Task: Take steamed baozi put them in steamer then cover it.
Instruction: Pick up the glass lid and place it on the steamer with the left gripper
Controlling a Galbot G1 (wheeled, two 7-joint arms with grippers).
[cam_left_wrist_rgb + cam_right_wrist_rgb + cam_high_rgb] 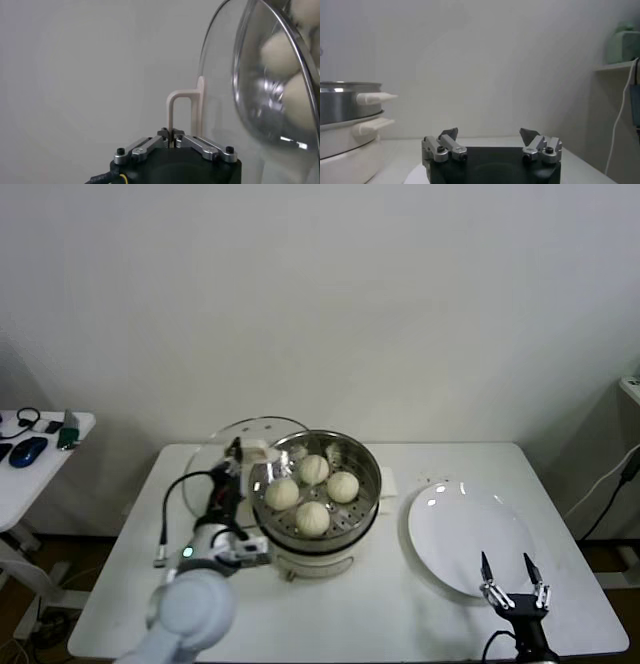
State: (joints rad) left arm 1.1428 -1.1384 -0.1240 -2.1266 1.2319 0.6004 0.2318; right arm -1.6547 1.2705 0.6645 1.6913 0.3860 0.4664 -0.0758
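Four cream-white baozi (313, 469) lie in the shiny steel steamer (368, 484) on its white cooker base, at the table's middle. My left gripper (237, 452) is shut on the cream bar handle (179, 107) of the clear glass cover (215, 459) and holds it tilted on edge, just left of the steamer. In the left wrist view the cover's (227, 80) metal rim stands close against the steamer, with the baozi (275, 55) showing through the glass. My right gripper (512, 576) is open and empty at the near right, over the plate's front edge.
A flat white plate (465, 529) lies right of the steamer. The steamer's side handles (375, 98) show in the right wrist view. A side table (20, 474) with small items stands at far left. Cables hang at the right edge.
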